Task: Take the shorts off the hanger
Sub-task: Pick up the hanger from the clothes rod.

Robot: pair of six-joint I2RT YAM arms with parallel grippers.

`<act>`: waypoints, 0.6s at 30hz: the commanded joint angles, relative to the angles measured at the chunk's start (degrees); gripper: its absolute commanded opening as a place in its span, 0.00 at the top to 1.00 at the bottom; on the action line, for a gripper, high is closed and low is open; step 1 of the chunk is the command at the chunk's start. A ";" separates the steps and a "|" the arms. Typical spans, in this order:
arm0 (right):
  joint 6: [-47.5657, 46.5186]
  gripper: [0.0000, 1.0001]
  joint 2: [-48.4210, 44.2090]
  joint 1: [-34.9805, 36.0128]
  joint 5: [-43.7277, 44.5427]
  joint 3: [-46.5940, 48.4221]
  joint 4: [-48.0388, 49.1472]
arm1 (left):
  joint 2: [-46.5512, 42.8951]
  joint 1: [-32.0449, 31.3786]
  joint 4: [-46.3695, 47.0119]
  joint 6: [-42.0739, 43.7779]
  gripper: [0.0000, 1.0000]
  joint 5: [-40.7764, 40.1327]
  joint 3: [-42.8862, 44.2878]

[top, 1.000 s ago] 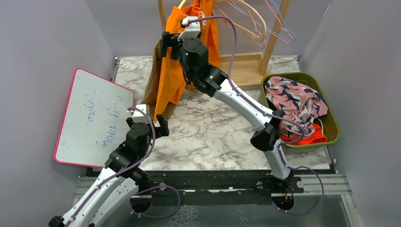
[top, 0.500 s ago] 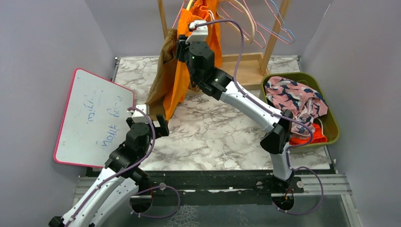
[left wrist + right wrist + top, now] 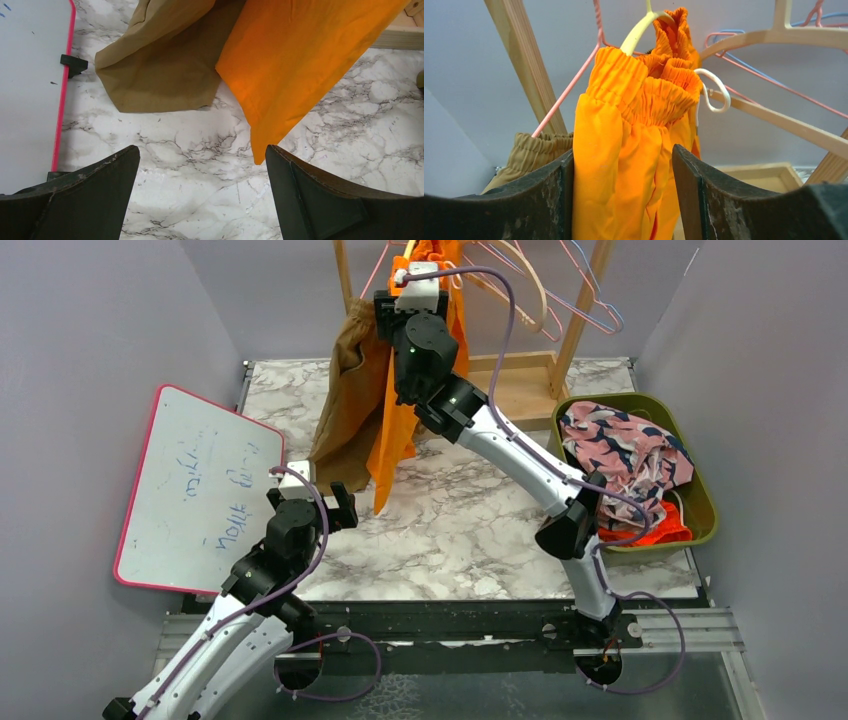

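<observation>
Bright orange shorts hang by their gathered waistband from a yellow hanger on the wooden rack. Tan-brown shorts hang to their left on a pink hanger. My right gripper is raised to the rack, its jaws standing open around the orange shorts just below the waistband; the loose folds fill the gap and brush the fingers. My left gripper is low over the table, wide open and empty, with both shorts' hems hanging ahead of it.
A green bin at the right holds pink dark-blotched shorts over red-orange ones. Several bare hangers hang on the rack's right side. A pink-framed whiteboard leans at the left.
My right gripper has risen along the orange shorts towards the waistband and the rack. The orange shorts now hang narrower and straighter, and more of the tan shorts shows. The left arm stayed still.
</observation>
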 commanded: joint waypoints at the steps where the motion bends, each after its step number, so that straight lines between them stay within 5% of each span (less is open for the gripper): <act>1: -5.63 0.34 3.61 -0.70 0.54 5.11 1.00 | -0.58 0.30 0.71 0.29 0.01 1.33 0.63; 5: -3.52 0.41 4.75 -1.36 -1.55 7.45 -2.66 | -0.42 0.30 0.74 0.25 0.01 1.58 0.68; 7: -1.31 0.56 4.43 -1.79 -2.63 7.49 -5.23 | -0.37 0.28 0.74 0.29 0.01 1.68 0.69; 18: 0.84 0.99 -2.04 -2.13 -5.33 4.81 -5.24 | 0.13 0.29 0.69 0.23 0.01 1.79 0.65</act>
